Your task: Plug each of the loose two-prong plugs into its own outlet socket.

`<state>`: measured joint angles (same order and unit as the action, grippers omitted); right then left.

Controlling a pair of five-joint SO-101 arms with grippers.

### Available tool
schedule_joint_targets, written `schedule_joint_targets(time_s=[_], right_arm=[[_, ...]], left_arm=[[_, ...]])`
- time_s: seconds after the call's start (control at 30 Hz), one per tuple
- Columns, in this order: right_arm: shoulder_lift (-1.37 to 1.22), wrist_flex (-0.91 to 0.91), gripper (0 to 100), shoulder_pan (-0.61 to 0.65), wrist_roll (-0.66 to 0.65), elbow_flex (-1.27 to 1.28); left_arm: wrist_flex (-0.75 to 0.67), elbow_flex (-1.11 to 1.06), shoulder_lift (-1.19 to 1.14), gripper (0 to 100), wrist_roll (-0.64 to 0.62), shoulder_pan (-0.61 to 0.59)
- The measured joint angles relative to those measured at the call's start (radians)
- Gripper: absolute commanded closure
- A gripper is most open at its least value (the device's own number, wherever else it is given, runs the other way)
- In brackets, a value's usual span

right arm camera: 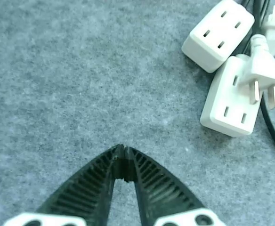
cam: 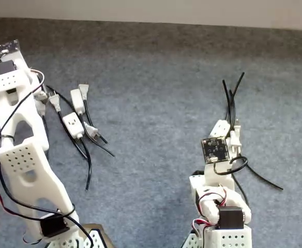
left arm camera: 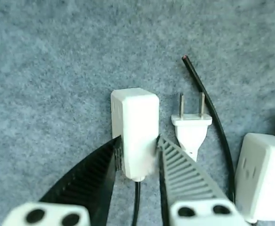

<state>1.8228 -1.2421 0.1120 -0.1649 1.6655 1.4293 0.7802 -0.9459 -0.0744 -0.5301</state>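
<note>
White socket block (left arm camera: 135, 117) is sitting shallowly in our left gripper (left arm camera: 138, 141), so we are risking a twist; right gripper (right arm camera: 124, 164) is closed, empty.

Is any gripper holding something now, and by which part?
The left gripper grips a white rectangular plastic outlet socket by its sides near the cord end. The right gripper holds nothing.

The right tool (right arm camera: 124, 164) is seen over the grey felt worktop (right arm camera: 71, 70) with its black ribbed fingers (right arm camera: 100, 183) pressed together at the tips and nothing gripped. Two white outlet sockets are located side by side, well apart from the tool: the farther outlet socket (right arm camera: 217, 35) and the nearer outlet socket (right arm camera: 229, 106). A white two-prong plug (right arm camera: 264, 70) is laid across the nearer one, its prongs unplugged. Black cords (right arm camera: 271, 125) are routed beside it.
</note>
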Motion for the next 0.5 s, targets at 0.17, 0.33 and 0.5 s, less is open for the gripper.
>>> schedule_joint_targets(time_s=[0.17, 0.33, 0.5], right_arm=[[0.0, 0.0, 99.2, 0.0, 0.0, 0.0], [0.0, 0.0, 99.2, 0.0, 0.0, 0.0], [0.0, 0.0, 99.2, 0.0, 0.0, 0.0]], left_arm=[[-0.003, 0.0, -0.015, 97, 0.0, 0.002], [-0.003, 0.0, -0.015, 88, 0.0, 0.002], [-0.006, 0.0, -0.028, 81, 0.003, -0.006]])
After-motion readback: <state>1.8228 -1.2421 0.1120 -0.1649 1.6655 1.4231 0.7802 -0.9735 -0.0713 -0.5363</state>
